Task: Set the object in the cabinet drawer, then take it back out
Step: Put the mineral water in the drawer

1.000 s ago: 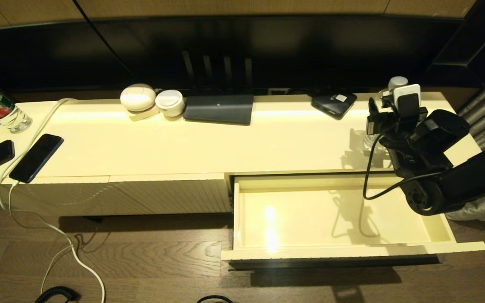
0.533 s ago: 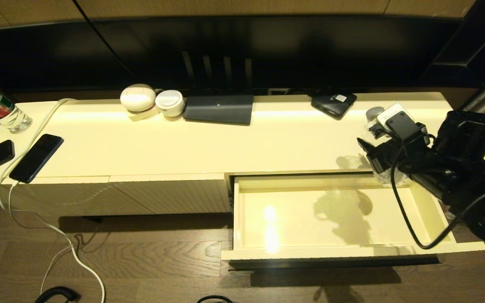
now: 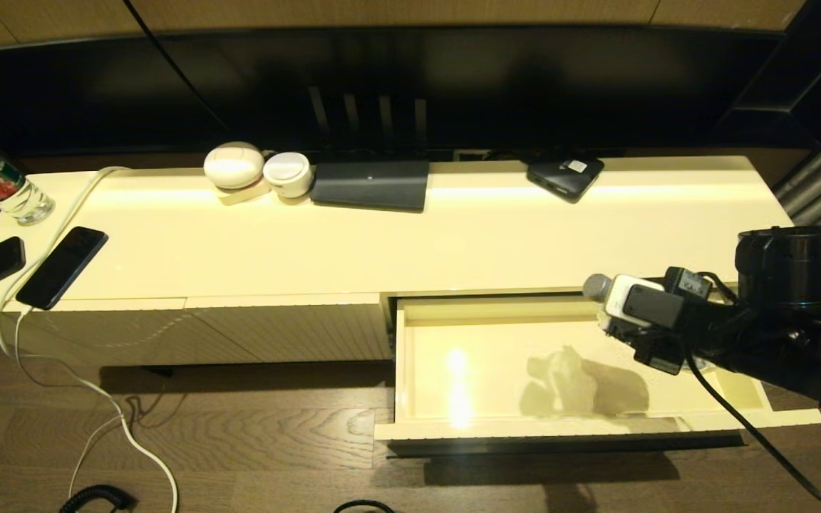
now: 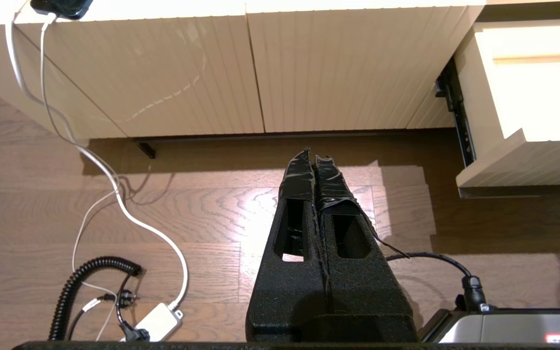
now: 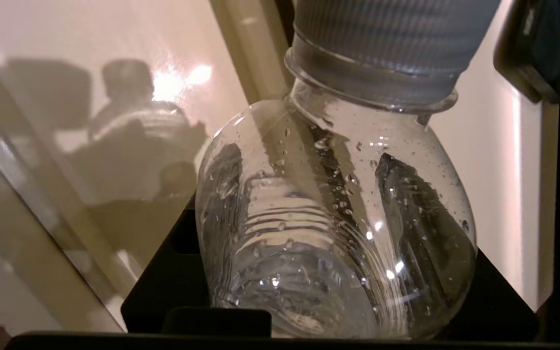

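- right end effector (image 3: 656, 342) clamped on clear bottle (image 5: 338, 218), grey cap (image 3: 596, 286) showing
- bottle held over right part of open drawer (image 3: 453, 427), above its floor
- left end effector (image 4: 315, 160) closed, empty, over wood floor (image 4: 202, 214)

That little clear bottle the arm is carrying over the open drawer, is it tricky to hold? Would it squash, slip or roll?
Probably light: the clear bottle looks mostly empty, with only droplets showing inside. Its thin ribbed wall may dent under a hard squeeze from the right gripper. Being round and smooth, it would likely roll if laid down on the drawer floor, which looks glossy.
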